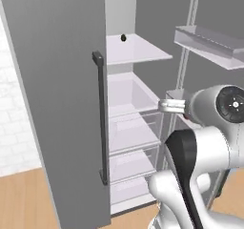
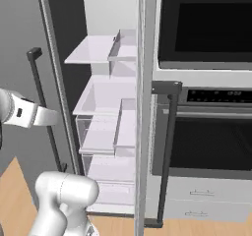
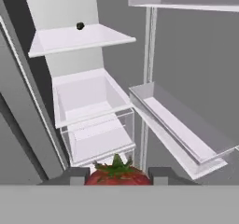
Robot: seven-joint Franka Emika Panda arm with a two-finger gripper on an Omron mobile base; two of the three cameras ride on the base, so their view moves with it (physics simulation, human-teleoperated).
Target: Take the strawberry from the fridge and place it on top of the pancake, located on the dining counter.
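fridge (image 1: 57,104): the left door is shut, the right door is swung wide, and the white shelves and clear drawers inside are exposed; this is taken as the landmark.
door bins (image 3: 179,125): these are hung on the inside of the open right door, to the right of the fridge interior as seen by the hand camera.
oven (image 2: 206,82): it is built in just right of the fridge, past the edge of the open door.
top shelf (image 1: 136,49): a small dark object (image 1: 123,37) is seen near its back; what it is cannot be made out.
gripper (image 3: 116,175): it is held in front of the fridge opening, outside the shelves, at about the height of the drawers.
strawberry (image 3: 117,174): it is seen between the two finger tips, out of the fridge, red body and green cap facing the interior.
jaw state: the fingers are drawn in narrowly and are clamped on the strawberry, one tip pressed to each side.
step in hand (judged): the berry is to be carried away from the fridge toward the counter with the pancake.
how to do it well (judged): the clamp should be kept steady, since the berry is small and round and could be squeezed out; the hand should be backed straight out, clear of the door bins and the door edge, before any wide swing is made.
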